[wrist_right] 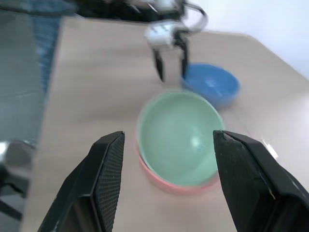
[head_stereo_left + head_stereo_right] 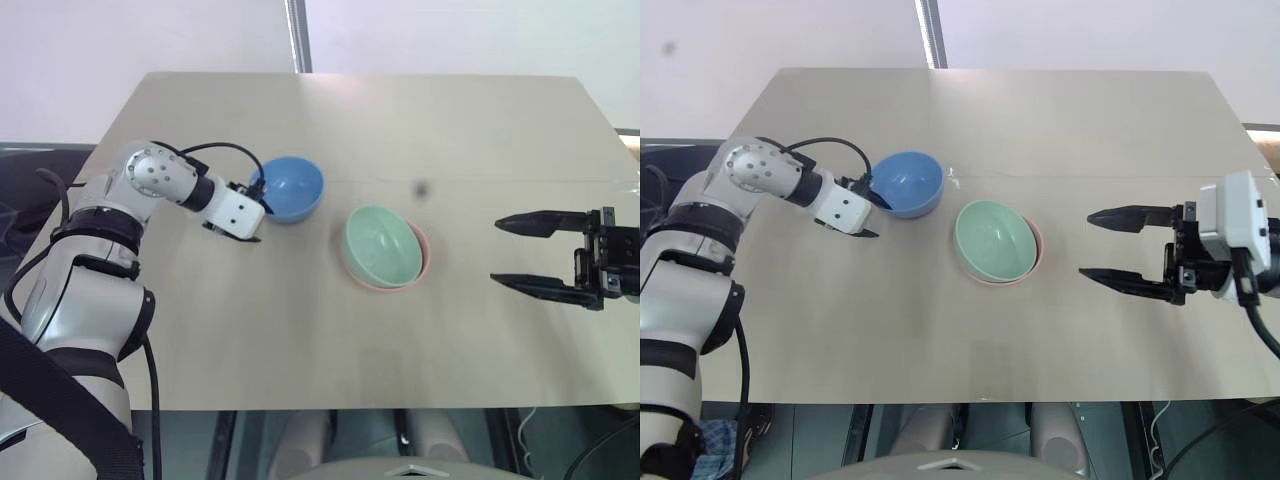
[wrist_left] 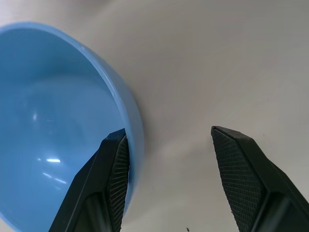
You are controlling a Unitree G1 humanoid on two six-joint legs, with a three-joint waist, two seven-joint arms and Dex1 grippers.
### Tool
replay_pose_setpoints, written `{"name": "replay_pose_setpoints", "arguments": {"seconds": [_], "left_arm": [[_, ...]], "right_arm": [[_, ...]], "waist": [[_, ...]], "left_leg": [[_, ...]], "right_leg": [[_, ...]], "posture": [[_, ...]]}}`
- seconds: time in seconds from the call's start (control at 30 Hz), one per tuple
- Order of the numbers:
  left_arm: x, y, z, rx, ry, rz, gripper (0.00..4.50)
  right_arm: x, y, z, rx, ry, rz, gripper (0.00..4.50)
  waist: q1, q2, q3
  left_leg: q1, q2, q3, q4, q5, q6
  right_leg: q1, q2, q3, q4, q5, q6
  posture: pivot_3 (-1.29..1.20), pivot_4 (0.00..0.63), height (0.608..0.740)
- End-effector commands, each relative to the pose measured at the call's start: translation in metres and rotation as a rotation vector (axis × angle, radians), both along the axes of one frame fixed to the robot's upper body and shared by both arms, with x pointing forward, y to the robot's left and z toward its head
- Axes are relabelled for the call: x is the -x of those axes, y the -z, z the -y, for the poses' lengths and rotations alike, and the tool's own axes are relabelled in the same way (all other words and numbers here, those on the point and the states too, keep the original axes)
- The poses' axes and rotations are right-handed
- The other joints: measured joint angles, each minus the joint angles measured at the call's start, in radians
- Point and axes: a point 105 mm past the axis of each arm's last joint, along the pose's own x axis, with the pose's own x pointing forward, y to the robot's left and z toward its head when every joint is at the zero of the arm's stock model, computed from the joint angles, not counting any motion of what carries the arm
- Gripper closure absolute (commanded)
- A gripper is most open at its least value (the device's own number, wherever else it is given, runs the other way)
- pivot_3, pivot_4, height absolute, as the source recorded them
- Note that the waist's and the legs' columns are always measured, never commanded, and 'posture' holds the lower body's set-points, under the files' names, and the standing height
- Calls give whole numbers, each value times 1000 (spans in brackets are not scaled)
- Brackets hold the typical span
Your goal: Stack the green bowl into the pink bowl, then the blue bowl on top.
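The green bowl sits nested inside the pink bowl at the middle of the table, and the pink one shows as a thin rim around it. To their left stands the blue bowl, upright on the table. My left gripper is open at the blue bowl's left rim. In the left wrist view the rim of the blue bowl runs between the fingers, close against one finger. My right gripper hovers open and empty to the right of the nested bowls, pointing at them.
The bowls stand on a pale wooden table with a faint seam across its middle. Its front edge runs close to me, and the side edges slant outward. A metal post rises behind the far edge.
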Motion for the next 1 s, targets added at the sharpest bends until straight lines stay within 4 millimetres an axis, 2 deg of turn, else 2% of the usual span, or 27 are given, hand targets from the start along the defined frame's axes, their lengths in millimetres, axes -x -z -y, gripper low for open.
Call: {"name": "replay_pose_setpoints", "arguments": {"seconds": [0.03,0.13,0.47,0.73,0.97,1.0], "left_arm": [[-5,-12,3,14,10,51,1724],[-6,-11,6,14,16,55,1724],[-9,-7,9,-6,21,63,1724],[-24,-8,4,-80,-25,178,1724],[-27,-6,6,-83,-26,193,1724],[-27,-6,6,-81,-23,191,1965]], "right_arm": [[-13,3,15,59,135,4,1260],[-16,4,21,72,189,-14,1260],[-10,1,19,50,164,-16,1260],[-9,2,18,45,156,-9,1260],[-8,3,18,46,155,-6,1260],[-8,3,18,46,155,-5,1260]], "waist": [[-1,0,0],[-1,0,0],[-3,0,0],[-2,0,0],[-2,0,0],[-2,0,0]], "left_leg": [[0,-1,0,0,0,0],[0,-1,0,0,0,0],[0,-1,0,0,0,0],[0,-1,-1,0,0,0],[-1,-1,0,0,0,0],[0,-2,-1,0,0,0]], "right_leg": [[0,-1,0,0,0,0],[0,-1,-1,0,0,0],[0,-1,-1,0,0,0],[0,-1,-1,0,0,0],[0,-2,-1,0,0,0],[0,-2,-1,0,0,0]], "posture": [[0,150,740],[0,150,740],[0,150,740],[0,150,740],[0,150,740],[0,150,740]]}}
